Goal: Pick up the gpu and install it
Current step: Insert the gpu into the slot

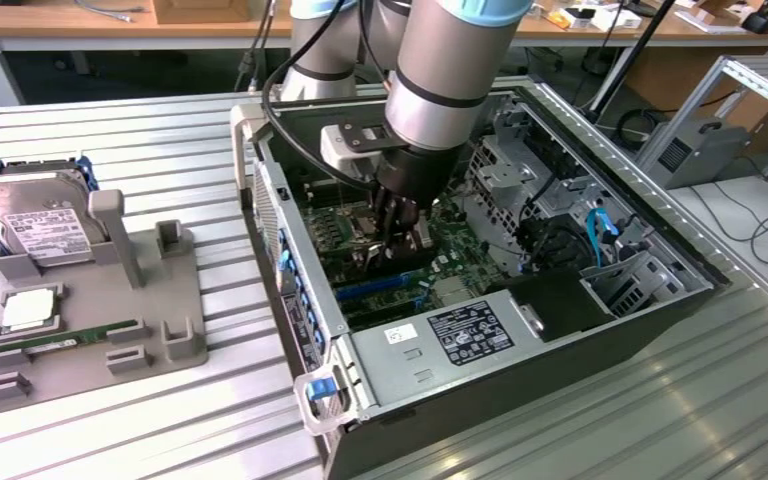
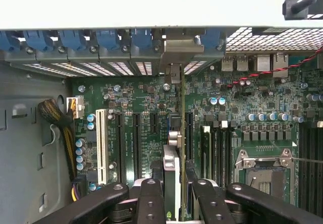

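My gripper [image 1: 402,238] reaches down into the open computer case [image 1: 291,330], low over the green motherboard [image 1: 458,250]. In the wrist view its black fingers [image 2: 151,199] stand on either side of the gpu [image 2: 171,168], which I see edge-on as a thin upright card. The gripper [image 2: 175,196] is shut on the gpu. The card runs along the motherboard's expansion slots [image 2: 135,143]. Its silver bracket [image 2: 177,52] meets the case's rear slot openings, among the blue latches [image 2: 106,37]. Whether the card's edge sits fully in a slot is hidden.
A grey fixture tray [image 1: 157,330] at the exterior view's left holds a hard drive [image 1: 37,225] and a green memory stick [image 1: 84,340]. Inside the case are a CPU socket [image 2: 265,171], a yellow cable bundle [image 2: 60,128] and a labelled power supply [image 1: 471,335].
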Available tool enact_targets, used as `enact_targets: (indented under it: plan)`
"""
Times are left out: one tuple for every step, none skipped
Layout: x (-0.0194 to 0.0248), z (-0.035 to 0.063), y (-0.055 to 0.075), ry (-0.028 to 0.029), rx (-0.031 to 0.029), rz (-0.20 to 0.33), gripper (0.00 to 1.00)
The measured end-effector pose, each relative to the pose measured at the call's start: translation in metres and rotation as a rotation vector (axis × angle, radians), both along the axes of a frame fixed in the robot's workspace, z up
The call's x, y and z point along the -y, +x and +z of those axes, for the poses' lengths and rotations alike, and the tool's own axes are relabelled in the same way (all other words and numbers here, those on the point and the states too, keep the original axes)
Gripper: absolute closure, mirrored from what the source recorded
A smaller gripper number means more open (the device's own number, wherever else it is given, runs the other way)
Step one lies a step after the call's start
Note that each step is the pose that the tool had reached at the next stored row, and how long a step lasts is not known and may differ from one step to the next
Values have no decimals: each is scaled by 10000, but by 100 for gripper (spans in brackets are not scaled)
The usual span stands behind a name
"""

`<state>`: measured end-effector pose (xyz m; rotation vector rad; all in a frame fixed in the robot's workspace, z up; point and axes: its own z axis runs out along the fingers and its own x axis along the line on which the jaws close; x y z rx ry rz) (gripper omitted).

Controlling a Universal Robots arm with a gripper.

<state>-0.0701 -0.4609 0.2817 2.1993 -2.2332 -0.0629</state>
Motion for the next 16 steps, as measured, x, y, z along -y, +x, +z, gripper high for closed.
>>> enact_targets:
  plan:
    - [0, 0, 0, 1, 0, 0, 73]
    - [0, -2, 0, 1, 0, -1, 73]
    - [0, -11, 0, 5, 2, 0, 73]
    - [0, -19, 0, 5, 2, -1, 73]
    - [0, -35, 0, 2, 0, -1, 73]
    - [1, -56, 0, 3, 0, -1, 73]
    - [3, -65, 0, 3, 0, -1, 73]
    - [4, -70, -1, 2, 0, 7, 73]
    - [5, -75, 0, 0, 0, 92, 73]
    - [5, -78, 0, 1, 0, 149, 73]
    - [5, -80, 0, 2, 0, 193, 73]
    - [5, -84, 0, 3, 1, 206, 73]
    - [5, -94, 1, 4, 1, 207, 73]
    - [5, -108, 3, 4, 1, 206, 73]
    - [5, -118, 14, 1, -1, 207, 73]
    - [5, -120, 24, 0, -1, 207, 73]
